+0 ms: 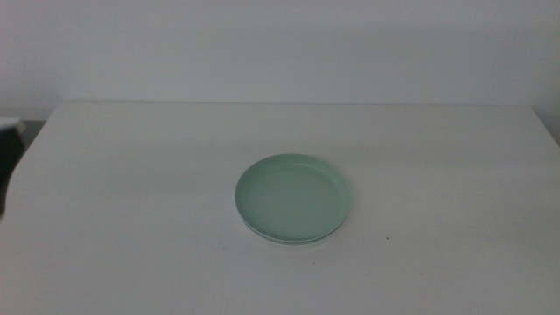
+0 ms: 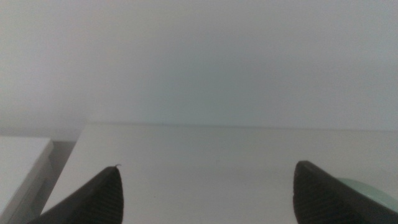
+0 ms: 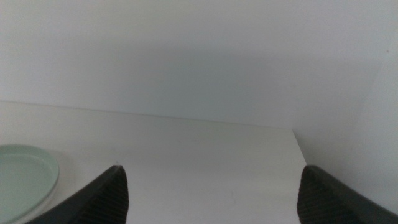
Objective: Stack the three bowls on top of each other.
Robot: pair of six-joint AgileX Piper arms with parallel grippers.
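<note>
The mint green bowl point(image 1: 294, 198) sits near the middle of the white table point(image 1: 131, 175). A thin pale rim shows under its front edge, so it seems to rest on another dish; the white and grey bowls cannot be told apart there. My right arm is out of the middle view; part of my left arm shows at its left edge. My left gripper point(image 2: 208, 167) is open and empty, with the green bowl's edge point(image 2: 372, 190) just beside one jaw. My right gripper point(image 3: 212, 168) is open and empty, with the green bowl point(image 3: 23, 178) off to one side of it.
The dark shape at the middle view's left edge is part of my left arm. A white wall runs behind the table. A white block point(image 2: 22, 168) lies beyond the table's edge in the left wrist view.
</note>
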